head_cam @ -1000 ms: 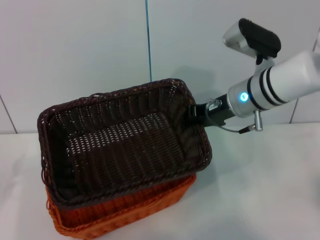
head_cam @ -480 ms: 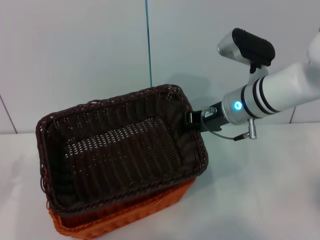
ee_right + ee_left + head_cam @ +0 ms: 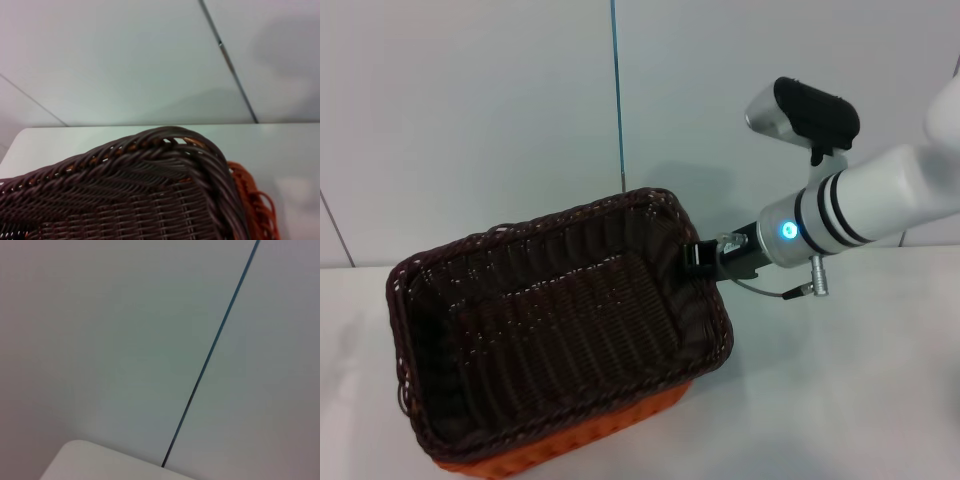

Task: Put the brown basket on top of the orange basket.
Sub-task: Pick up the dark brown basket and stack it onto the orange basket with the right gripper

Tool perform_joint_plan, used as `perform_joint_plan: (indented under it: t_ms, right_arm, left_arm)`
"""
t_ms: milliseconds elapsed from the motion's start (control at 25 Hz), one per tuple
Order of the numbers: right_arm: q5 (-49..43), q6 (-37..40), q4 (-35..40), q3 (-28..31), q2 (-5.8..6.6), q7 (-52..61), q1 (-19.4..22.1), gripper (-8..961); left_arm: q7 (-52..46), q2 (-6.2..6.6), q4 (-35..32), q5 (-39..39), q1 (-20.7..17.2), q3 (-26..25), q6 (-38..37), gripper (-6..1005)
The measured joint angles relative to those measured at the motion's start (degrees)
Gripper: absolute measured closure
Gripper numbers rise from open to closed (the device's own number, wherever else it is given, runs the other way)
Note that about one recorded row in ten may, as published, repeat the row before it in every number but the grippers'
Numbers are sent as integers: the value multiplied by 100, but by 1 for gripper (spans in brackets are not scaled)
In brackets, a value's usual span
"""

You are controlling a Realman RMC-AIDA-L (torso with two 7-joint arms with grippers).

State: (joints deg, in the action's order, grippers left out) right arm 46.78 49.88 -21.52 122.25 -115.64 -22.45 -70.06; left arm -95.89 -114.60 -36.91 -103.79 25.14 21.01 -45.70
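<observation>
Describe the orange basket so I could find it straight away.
Start at the white table and find the big dark brown basket that the right gripper holds by its rim. The orange basket sits directly under it, only a strip of its woven side showing along the near edge. Its bright orange colour sets it apart from the chocolate-brown one nested on top.

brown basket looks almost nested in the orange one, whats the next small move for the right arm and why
Probably keep hold and lower it a little further. In the head view the brown basket sits low in the orange basket, with only a thin orange strip showing beneath it, but it doesn't look fully seated yet. The right gripper is at its right rim; the grip itself is hidden. The left arm is out of sight.
</observation>
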Motion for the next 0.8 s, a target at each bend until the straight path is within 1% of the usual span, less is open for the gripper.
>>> perform_joint_plan:
  t_ms: [240, 560, 800]
  right_arm:
    - [-15, -114, 127, 1, -83, -82, -33, 817]
    - [-5, -274, 204, 1, -91, -101, 13, 818]
    - [-12, -469, 275, 0, -135, -103, 27, 818]
  left_arm:
    - [0, -21, 0, 0, -18, -17, 0, 138]
    - [0, -27, 6, 0, -18, -15, 0, 138]
    - [0, -27, 9, 0, -10, -19, 0, 138]
